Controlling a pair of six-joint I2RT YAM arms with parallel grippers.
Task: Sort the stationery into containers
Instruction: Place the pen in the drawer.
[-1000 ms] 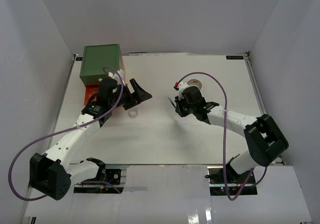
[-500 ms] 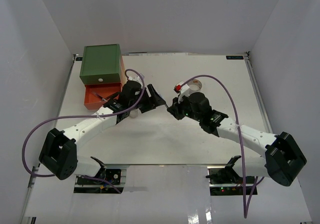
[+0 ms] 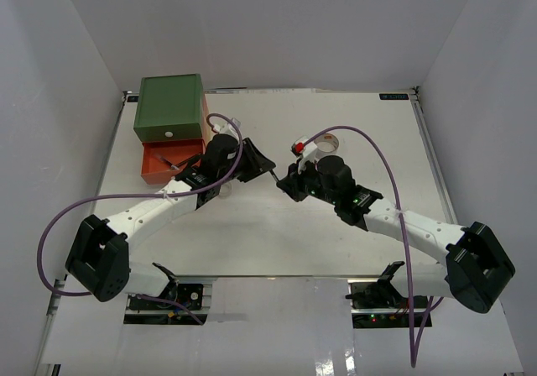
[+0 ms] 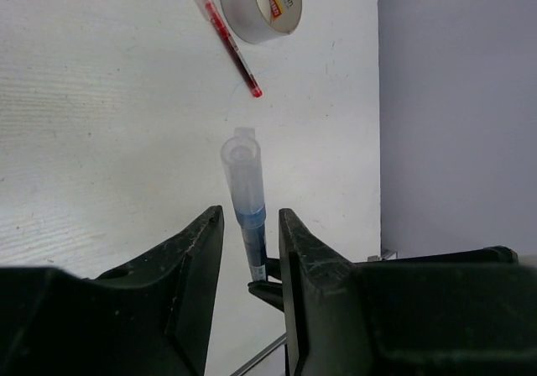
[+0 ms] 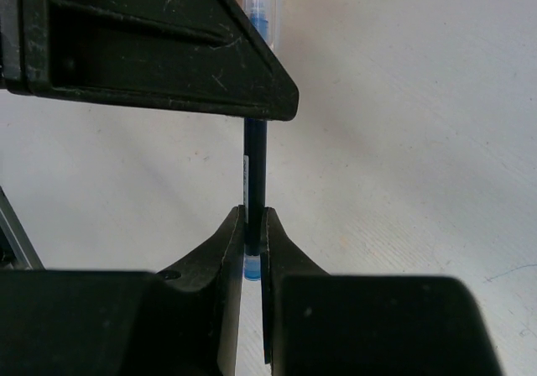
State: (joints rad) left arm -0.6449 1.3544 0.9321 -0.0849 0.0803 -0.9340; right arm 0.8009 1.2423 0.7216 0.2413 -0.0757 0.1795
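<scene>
Handover check: blue pen (image 4: pixel 249 212) mid-air over worktop (image 3: pixel 277 242) centre. R jaws pinching its end, L jaws spread either side, no contact. Risk: R release before L closes, so pen drops, rolls. Off-centre L pinch could tilt it.

The tape roll (image 4: pixel 250 28), lying far of centre, has a label inside its core with dark lettering and a red-orange mark, too blurred to read. A black sticker (image 3: pixel 394 96) at the far right edge of the table (image 3: pixel 277 242) carries white print too small to read.
</scene>
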